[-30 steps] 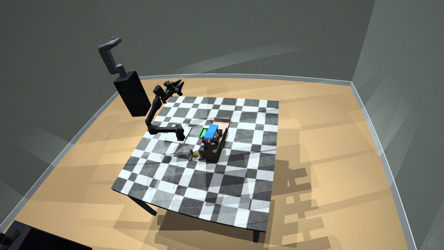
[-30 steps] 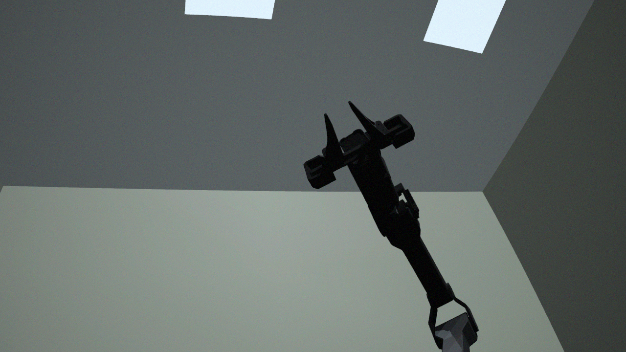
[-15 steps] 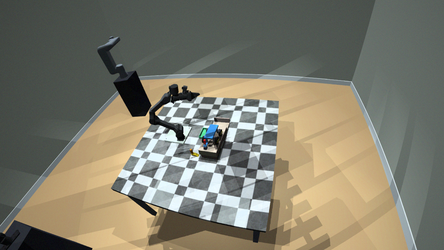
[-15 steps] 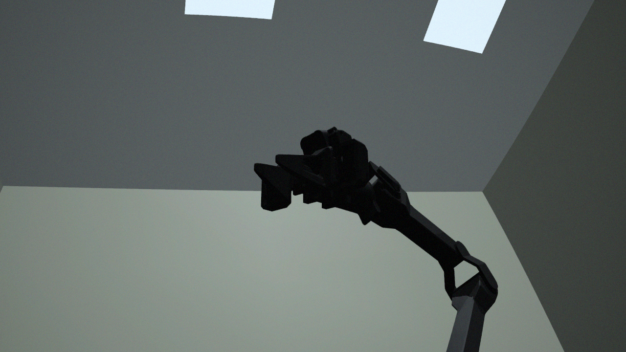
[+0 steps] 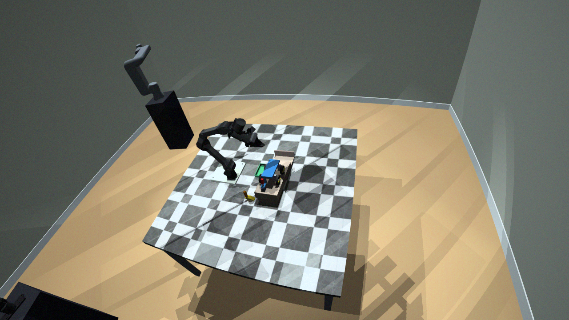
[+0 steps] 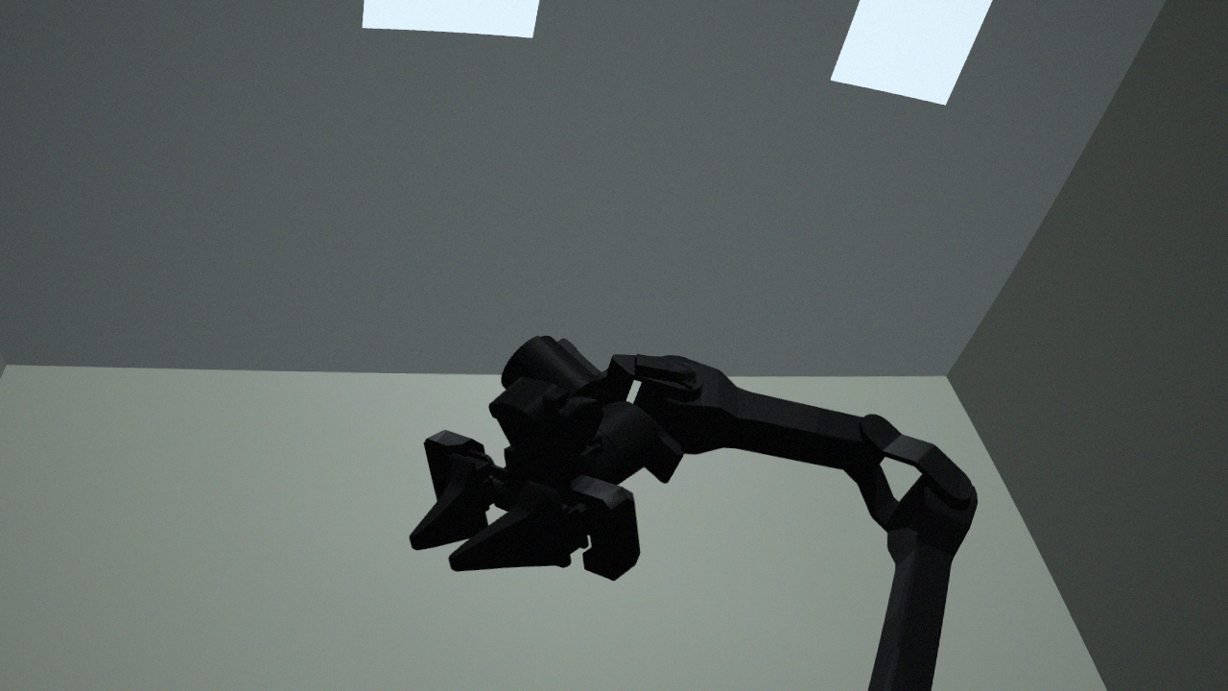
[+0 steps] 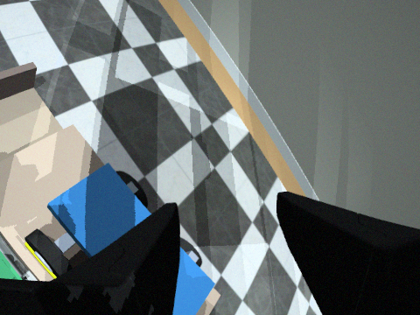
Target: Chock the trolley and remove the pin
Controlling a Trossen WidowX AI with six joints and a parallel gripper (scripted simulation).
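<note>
The blue-topped trolley (image 5: 270, 168) (image 7: 98, 207) stands on the beige ramp (image 5: 283, 160) (image 7: 39, 175). The red-headed stop pin (image 5: 262, 180) is upright at the trolley's near end in the top view; it is hidden in the wrist view. The yellow chock (image 5: 250, 197), orange handle up, is on the table left of the ramp's near end, apart from the trolley. The green tray (image 5: 258, 171) (image 7: 6, 266) is left of the ramp, with no pin seen in it. My gripper (image 5: 262, 144) (image 6: 434, 554) (image 7: 227, 208) is open and empty, high above the table and clear of the trolley.
A raised end board (image 5: 284, 153) (image 7: 15, 82) closes the ramp's far end. A pale base plate (image 5: 218, 177) lies under the arm. A black pedestal (image 5: 170, 121) with a grey arm stands beyond the checkered table (image 5: 222, 248).
</note>
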